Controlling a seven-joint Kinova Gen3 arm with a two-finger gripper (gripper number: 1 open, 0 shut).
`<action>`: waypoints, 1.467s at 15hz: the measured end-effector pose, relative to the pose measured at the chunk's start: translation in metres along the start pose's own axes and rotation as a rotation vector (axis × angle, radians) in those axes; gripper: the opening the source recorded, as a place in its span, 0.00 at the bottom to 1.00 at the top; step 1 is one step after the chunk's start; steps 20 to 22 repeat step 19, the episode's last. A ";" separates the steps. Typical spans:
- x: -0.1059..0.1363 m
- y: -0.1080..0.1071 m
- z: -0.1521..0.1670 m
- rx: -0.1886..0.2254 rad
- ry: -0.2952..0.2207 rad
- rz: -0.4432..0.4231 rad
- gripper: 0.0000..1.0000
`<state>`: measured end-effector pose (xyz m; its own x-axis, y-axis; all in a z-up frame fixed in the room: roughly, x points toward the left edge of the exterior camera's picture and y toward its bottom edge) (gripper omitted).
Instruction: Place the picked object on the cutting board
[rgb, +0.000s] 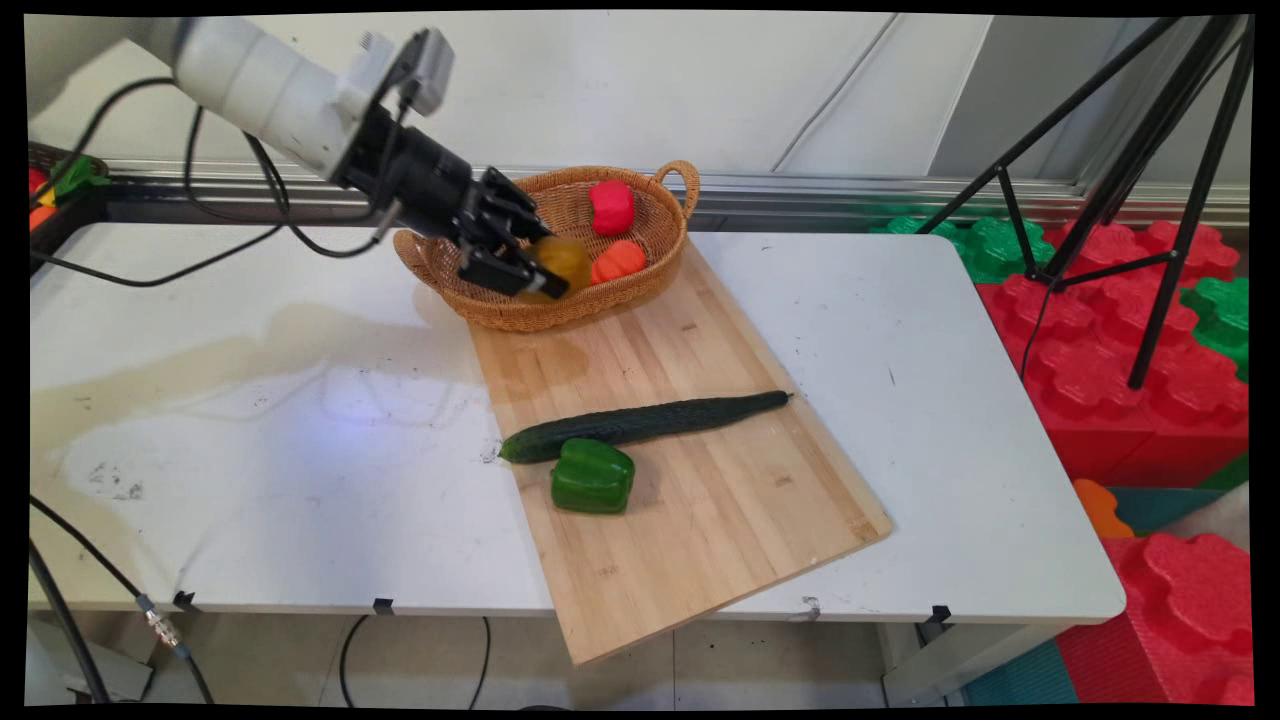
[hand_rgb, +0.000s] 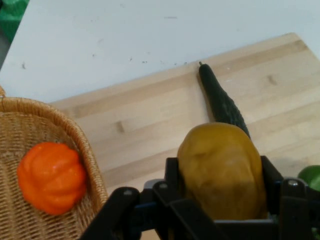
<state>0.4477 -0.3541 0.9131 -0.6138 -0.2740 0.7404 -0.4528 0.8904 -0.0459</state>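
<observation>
Nearest the table's front edge, a green pepper (rgb: 592, 477) lies on the wooden cutting board (rgb: 700, 520), just beside a long cucumber (rgb: 645, 423). Farther back, the gripper (rgb: 520, 270) clamps a yellow-brown pear-like fruit (hand_rgb: 220, 172) between its fingers, raised over the near rim of the wicker basket (rgb: 650, 285). Inside the basket sit an orange piece (rgb: 618, 261) and a red piece (rgb: 611, 207).
</observation>
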 end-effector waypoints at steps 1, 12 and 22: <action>-0.002 0.000 0.008 0.001 -0.008 -0.003 0.00; -0.037 -0.007 0.094 -0.016 -0.120 -0.019 0.00; -0.045 -0.010 0.115 -0.003 -0.145 -0.003 1.00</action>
